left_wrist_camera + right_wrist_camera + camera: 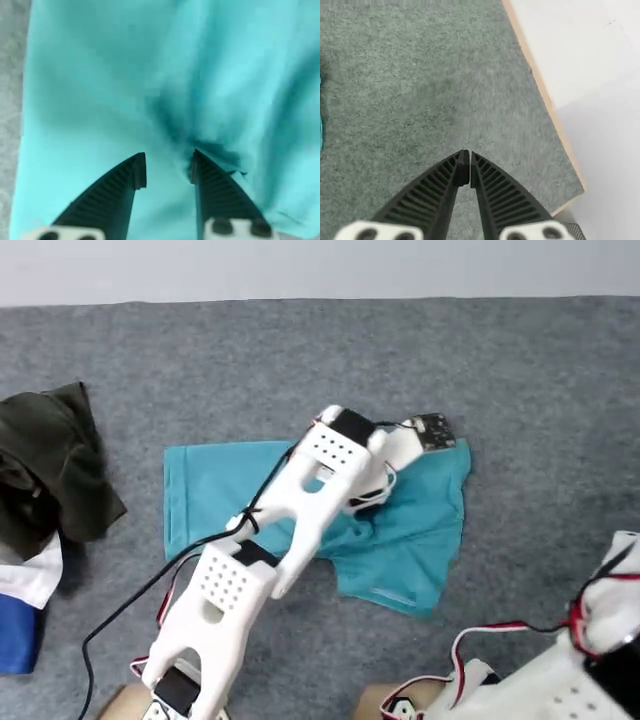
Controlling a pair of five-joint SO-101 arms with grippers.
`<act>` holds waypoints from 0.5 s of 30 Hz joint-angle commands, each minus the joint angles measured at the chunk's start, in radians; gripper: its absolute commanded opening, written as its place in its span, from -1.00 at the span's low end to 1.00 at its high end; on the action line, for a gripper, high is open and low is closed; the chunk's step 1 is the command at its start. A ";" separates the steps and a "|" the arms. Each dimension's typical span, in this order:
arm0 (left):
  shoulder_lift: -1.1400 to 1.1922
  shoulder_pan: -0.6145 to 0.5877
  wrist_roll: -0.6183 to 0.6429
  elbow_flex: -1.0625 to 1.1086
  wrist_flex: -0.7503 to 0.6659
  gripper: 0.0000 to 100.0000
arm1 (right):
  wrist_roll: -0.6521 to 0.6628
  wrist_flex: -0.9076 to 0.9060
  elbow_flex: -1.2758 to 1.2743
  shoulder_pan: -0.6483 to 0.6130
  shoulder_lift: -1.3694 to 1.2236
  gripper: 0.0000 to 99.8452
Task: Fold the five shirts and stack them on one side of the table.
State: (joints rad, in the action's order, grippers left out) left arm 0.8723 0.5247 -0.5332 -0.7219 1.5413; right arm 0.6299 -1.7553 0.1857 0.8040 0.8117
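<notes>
Grey felt worktop (520, 390) bears a teal shirt (420, 530); left tool (167, 167), narrowly parted at a pucker, should pinch a single layer, while right tool (466, 159) sits closed, empty.

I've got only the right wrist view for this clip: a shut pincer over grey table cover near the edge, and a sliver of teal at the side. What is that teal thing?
Observer: A teal shirt, lying in the middle of the table.
Operator: Is the other arm on it?
Observer: Yes. The left pincer is open, fingertips down on the teal cloth, with a crease bunched between them.
Operator: Any other shirts?
Observer: A heap at the high view's left edge: a dark green shirt, a white shirt and a blue shirt.
</notes>
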 commanded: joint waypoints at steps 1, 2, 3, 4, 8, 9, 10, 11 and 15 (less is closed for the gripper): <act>0.000 -0.034 -0.011 -0.096 0.026 -0.69 | -0.002 -0.039 -0.025 0.004 0.036 -0.98; 0.005 -0.035 -0.011 -0.116 0.034 -0.69 | -0.002 -0.039 -0.043 0.004 0.041 -0.98; 0.011 -0.041 -0.012 -0.134 0.038 -0.69 | 0.000 -0.039 -0.061 0.004 0.048 -0.98; 0.017 -0.048 -0.018 -0.154 0.044 -0.69 | 0.000 -0.039 -0.074 0.004 0.056 -0.98; 0.040 -0.061 -0.040 -0.225 0.094 -0.69 | -0.003 -0.039 -0.089 0.004 0.085 -0.98; 0.043 -0.064 -0.040 -0.243 0.109 -0.69 | -0.003 -0.039 -0.089 0.004 0.087 -0.98; 0.046 -0.066 -0.040 -0.260 0.124 -0.69 | -0.003 -0.039 -0.089 0.004 0.087 -0.98; 0.048 -0.066 -0.040 -0.275 0.140 -0.69 | -0.002 -0.039 -0.089 0.004 0.088 -0.98; 0.041 -0.064 -0.040 -0.337 0.199 -0.69 | -0.002 -0.039 -0.089 0.004 0.093 -0.98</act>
State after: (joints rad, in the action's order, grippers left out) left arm 0.9367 0.4618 -0.5639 -0.9904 1.6962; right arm 0.6299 -1.7553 0.0951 0.8040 0.8899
